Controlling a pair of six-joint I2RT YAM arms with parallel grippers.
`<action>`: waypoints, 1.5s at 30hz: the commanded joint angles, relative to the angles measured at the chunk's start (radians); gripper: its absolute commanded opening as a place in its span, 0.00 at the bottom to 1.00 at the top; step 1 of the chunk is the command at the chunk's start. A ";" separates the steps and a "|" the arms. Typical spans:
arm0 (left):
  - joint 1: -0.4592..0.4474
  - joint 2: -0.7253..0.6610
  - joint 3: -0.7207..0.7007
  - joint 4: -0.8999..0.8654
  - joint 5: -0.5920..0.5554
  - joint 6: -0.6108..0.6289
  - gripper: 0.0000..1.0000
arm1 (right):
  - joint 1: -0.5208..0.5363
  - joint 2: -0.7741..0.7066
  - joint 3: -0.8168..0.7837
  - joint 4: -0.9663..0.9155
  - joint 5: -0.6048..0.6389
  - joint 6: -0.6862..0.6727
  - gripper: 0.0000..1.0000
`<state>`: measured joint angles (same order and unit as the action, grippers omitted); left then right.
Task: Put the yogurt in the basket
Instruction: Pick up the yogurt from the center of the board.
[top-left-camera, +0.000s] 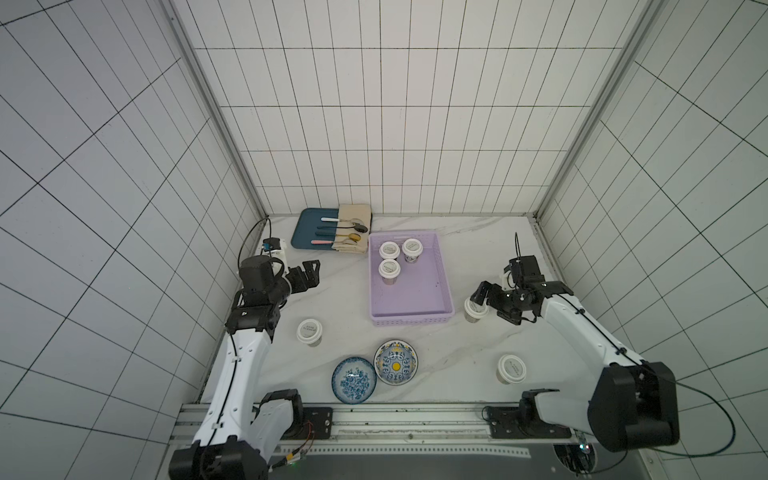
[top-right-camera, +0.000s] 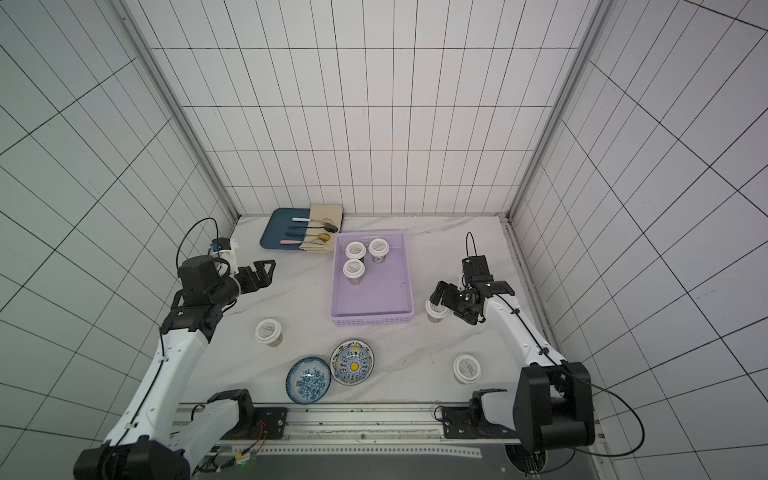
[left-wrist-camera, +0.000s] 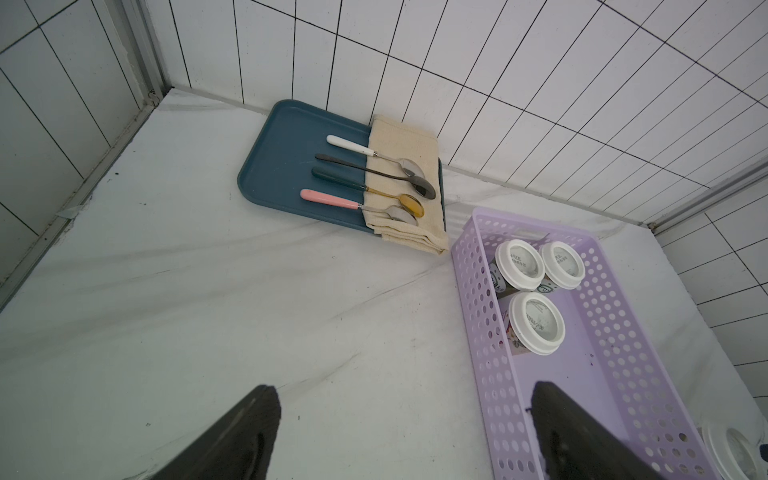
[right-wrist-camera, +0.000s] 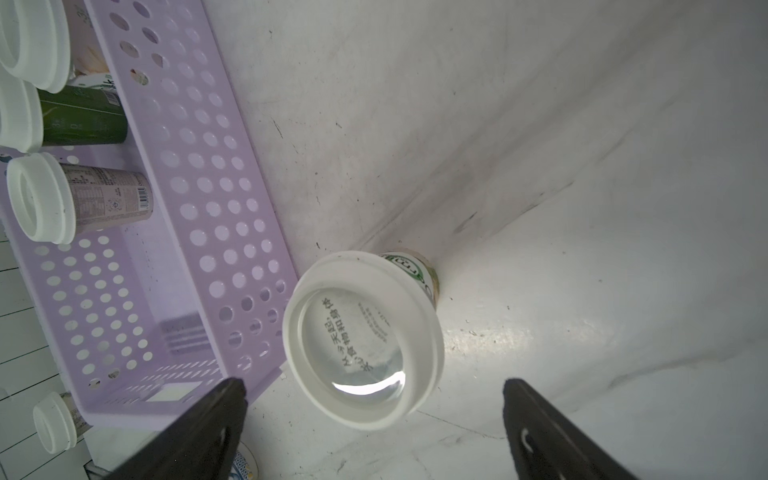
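My right end effector (right-wrist-camera: 374, 385) is spread wide and holds nothing. The yogurt cup (right-wrist-camera: 362, 338) I am going for stands upright on the tabletop (top-left-camera: 457, 257) straight ahead of it, centred on the gap between my 2 fingers (right-wrist-camera: 199, 432). The fingertips are short of the wide white lid, so nothing is clamped yet. The cup's long axis is vertical, while I come at it slanting down from the outer side. I judge the next move to be a short push forward and down until the fingers flank the darker body under the lid, then a squeeze. This cup sits just outside the near right corner of the lilac basket (top-left-camera: 409, 319). In the right wrist view its lid rim is so close to the perforated wall that I cannot tell whether they touch, and the finger on that side has little room. My right arm is plainly the nearer one here. 3 cups (top-left-camera: 389, 269) already stand inside the basket at its far end, leaving the near half of its floor bare. 2 more are outside: a front right cup (top-left-camera: 511, 368) near my right arm, and a front left cup (top-left-camera: 309, 330) closer to my left arm. My left end effector (left-wrist-camera: 405, 388) is also wide open and empty, poised above bare tabletop left of the basket.
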<state>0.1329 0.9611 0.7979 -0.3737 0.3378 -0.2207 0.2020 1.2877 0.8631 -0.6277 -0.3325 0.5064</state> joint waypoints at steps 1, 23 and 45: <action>0.007 -0.016 -0.017 0.030 0.004 0.008 0.98 | -0.009 0.026 0.008 0.021 -0.035 -0.004 0.99; 0.013 -0.019 -0.019 0.028 -0.007 0.011 0.98 | -0.008 0.145 0.008 0.072 -0.077 0.001 0.84; 0.013 -0.031 -0.025 0.033 -0.007 0.009 0.98 | -0.009 0.107 0.013 0.029 -0.061 -0.006 0.74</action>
<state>0.1406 0.9489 0.7742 -0.3557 0.3370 -0.2176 0.2020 1.4193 0.8631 -0.5587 -0.4038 0.5056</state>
